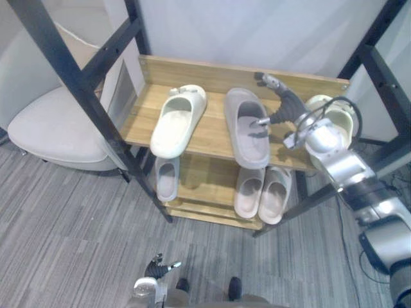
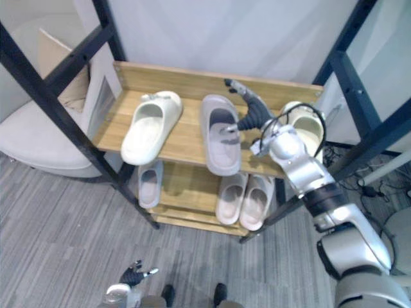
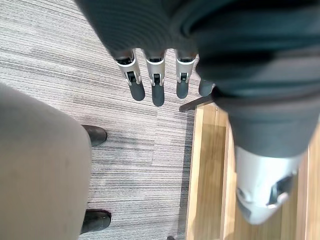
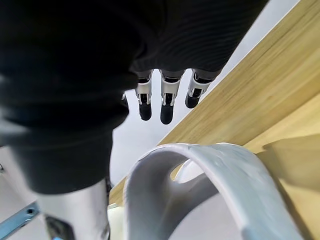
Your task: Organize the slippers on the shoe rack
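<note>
The wooden shoe rack (image 1: 212, 69) has two shelves. On the top shelf a cream slipper (image 1: 178, 120) lies at the left and a grey slipper (image 1: 247, 131) in the middle, its heel jutting past the front edge. A second cream slipper (image 2: 309, 133) lies at the right end, partly behind my right arm. My right hand (image 1: 286, 106) is open over the grey slipper's strap (image 4: 200, 170). Its straight fingers (image 4: 167, 102) point at the back board and its thumb is over the foot opening. Three pale slippers (image 1: 249, 190) stand on the lower shelf. My left hand (image 1: 157, 268) hangs open, low over the floor.
A black metal frame (image 1: 83, 90) slants across in front of the rack's left side, and more black bars (image 1: 379, 64) stand at its right. A pale cushioned chair (image 1: 58, 128) sits on the left. Grey carpet (image 1: 77, 218) lies in front.
</note>
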Motion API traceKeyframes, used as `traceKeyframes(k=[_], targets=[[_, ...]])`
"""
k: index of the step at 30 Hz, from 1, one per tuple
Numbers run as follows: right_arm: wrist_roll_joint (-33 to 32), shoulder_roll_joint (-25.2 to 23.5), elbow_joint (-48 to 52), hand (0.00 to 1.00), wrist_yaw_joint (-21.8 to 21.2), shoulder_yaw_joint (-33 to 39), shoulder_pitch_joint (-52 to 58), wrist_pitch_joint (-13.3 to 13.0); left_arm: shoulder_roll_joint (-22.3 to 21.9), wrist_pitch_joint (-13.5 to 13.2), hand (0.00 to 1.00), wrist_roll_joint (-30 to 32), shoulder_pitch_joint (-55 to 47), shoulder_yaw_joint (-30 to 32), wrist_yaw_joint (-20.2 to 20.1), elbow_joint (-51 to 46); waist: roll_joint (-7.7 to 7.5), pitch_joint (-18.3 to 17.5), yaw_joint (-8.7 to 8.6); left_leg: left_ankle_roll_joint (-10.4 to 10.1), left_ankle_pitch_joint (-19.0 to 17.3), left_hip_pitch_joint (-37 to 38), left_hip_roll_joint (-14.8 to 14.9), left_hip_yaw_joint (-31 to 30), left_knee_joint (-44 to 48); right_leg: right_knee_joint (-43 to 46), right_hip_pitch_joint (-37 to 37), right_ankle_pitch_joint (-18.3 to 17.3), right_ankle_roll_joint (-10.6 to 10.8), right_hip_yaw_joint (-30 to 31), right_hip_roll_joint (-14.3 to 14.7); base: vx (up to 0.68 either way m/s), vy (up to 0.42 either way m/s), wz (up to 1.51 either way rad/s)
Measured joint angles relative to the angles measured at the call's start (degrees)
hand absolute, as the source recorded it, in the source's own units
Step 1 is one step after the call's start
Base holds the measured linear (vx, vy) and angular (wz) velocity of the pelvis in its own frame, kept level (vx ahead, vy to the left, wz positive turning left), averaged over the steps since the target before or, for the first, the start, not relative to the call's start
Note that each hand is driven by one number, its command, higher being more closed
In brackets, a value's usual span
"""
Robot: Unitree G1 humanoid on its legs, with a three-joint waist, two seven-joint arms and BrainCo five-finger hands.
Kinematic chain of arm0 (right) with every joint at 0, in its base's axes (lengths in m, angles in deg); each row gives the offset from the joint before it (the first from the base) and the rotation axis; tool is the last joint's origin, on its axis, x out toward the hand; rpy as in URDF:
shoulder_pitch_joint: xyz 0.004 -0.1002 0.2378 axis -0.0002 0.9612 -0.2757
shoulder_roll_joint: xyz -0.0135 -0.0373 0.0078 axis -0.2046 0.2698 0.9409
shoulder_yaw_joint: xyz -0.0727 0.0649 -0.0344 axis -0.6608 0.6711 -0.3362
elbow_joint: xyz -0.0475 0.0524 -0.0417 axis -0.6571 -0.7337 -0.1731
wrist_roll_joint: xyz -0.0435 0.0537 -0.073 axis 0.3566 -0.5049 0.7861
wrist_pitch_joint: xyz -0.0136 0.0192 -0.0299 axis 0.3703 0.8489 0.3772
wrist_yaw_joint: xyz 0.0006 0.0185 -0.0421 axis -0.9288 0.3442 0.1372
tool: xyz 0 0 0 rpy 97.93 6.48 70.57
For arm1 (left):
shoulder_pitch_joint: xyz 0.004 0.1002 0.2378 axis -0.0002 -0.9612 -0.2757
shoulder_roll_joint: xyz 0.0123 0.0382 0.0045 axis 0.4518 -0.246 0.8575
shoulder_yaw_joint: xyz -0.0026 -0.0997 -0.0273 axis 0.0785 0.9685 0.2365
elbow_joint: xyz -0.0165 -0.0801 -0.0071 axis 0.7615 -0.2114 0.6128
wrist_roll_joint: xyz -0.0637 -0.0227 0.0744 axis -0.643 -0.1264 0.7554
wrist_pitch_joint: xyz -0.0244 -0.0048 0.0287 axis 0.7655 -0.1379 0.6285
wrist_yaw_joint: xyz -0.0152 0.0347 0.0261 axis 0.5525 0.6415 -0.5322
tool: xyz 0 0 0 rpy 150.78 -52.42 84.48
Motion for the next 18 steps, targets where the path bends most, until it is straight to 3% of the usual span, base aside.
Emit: traceKeyframes(k=[18], targets=[[3.5,-3.5,-15.2,0.00,0.6,-0.4,-9.7,2.4,-0.6,0.0,0.00,-2.2,1.0,0.0,0.0,0.0,1.43,2.1,1.31,0.0,0.0,-0.1,0.2,-0.3,0.0,-0.1,0.1,0.0,0.0,0.1,0.0,0.00,0.000,0.00]])
